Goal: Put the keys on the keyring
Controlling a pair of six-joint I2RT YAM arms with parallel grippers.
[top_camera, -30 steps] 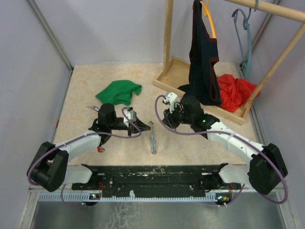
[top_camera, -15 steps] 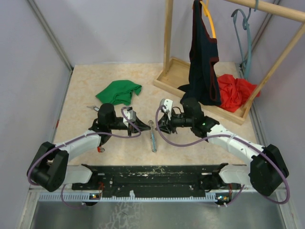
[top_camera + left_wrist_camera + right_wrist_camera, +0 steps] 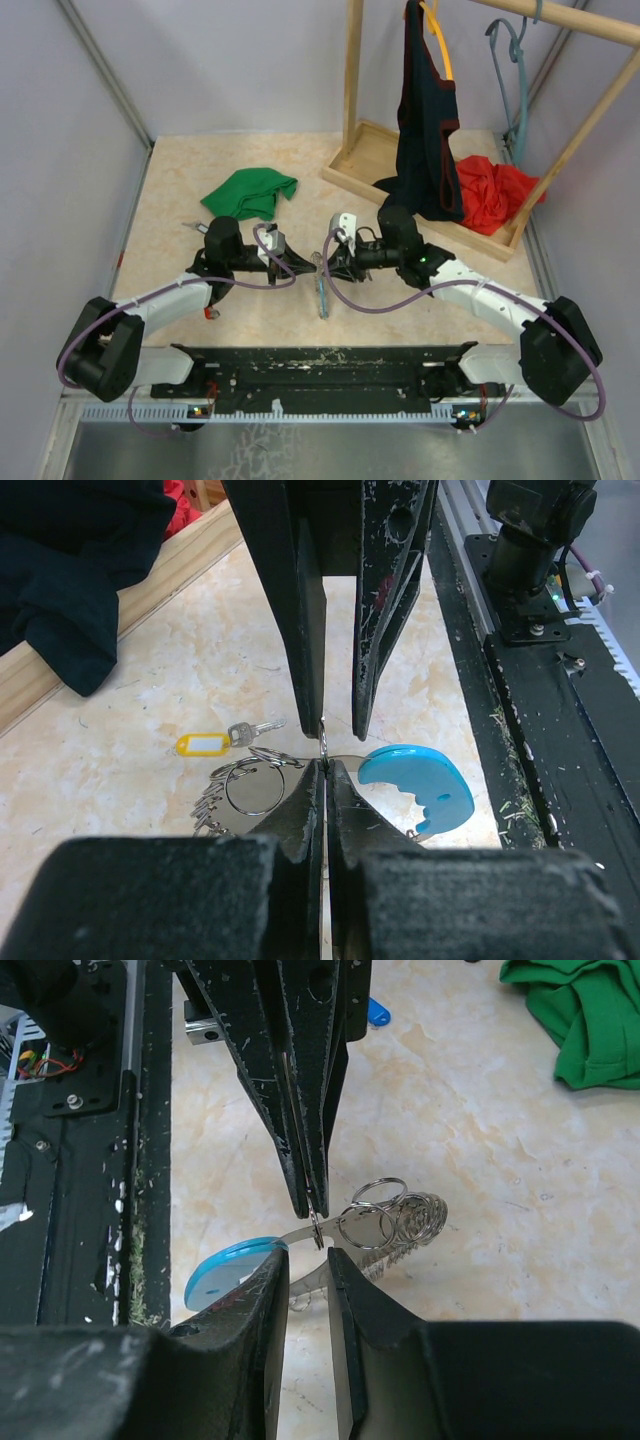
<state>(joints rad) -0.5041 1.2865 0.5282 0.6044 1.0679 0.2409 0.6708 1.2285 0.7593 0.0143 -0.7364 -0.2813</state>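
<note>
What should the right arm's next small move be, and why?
Probably close the right gripper: its open fingers flank a small loop of the keyring, which the left gripper holds pinched at the same spot.

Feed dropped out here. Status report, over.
Left gripper shut on keyring. Right gripper open, facing it tip to tip. Yellow key on table beside keyring. No obstruction seen.
</note>
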